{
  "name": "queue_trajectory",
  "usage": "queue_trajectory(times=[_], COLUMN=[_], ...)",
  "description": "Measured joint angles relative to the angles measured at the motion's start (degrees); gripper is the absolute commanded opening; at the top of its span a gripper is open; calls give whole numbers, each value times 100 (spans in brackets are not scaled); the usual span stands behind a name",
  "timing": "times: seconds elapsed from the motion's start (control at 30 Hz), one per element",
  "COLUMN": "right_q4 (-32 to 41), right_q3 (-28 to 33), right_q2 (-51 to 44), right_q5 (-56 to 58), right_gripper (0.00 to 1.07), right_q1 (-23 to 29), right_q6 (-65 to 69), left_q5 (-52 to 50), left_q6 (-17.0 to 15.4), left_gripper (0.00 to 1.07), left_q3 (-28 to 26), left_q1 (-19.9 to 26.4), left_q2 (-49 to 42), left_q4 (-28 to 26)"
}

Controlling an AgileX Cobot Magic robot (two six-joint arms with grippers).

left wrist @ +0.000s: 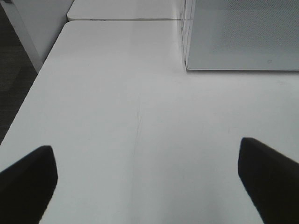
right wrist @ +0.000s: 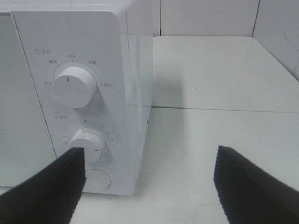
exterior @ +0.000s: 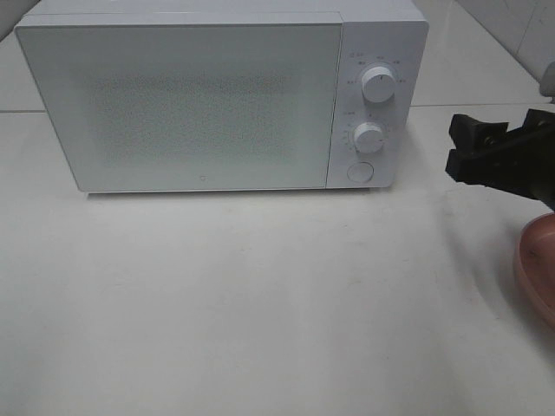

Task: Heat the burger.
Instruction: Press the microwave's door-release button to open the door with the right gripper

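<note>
The burger is out of view in every frame. The white microwave (exterior: 217, 95) stands at the back of the table with its door (exterior: 173, 104) shut. My right gripper (exterior: 458, 146) hovers open and empty just right of the microwave's control panel, level with the lower knob (exterior: 370, 137). In the right wrist view the right gripper (right wrist: 149, 153) has its fingers wide apart, with one finger (right wrist: 51, 191) in front of the lower knob (right wrist: 88, 142). My left gripper (left wrist: 145, 149) is open over bare table, off to the left of the microwave (left wrist: 243, 32).
A pink plate (exterior: 536, 260) pokes in at the right edge of the table, below the right arm; nothing shows on its visible part. The panel carries an upper knob (exterior: 379, 84) and a round button (exterior: 359, 172). The table's left edge (left wrist: 32, 93) drops to dark floor.
</note>
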Motion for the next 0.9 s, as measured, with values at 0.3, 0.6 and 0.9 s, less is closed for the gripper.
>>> queue_trajectory(times=[0.3,0.6,0.9], right_q4=[1375,2590,2779], right_q3=[-6,-11,-292], right_q2=[682,1392,1856], right_q5=[-980,-1364,-1398], right_gripper=[76,76,76], right_q1=[1232,2160,2320], right_q6=[-458,-561,-561], left_q5=[0,0,0], left_q6=[0,0,0], left_gripper=[98,98,98], left_q3=[0,0,0], left_q1=[0,0,0], left_q2=[0,0,0], left_q4=[0,0,0])
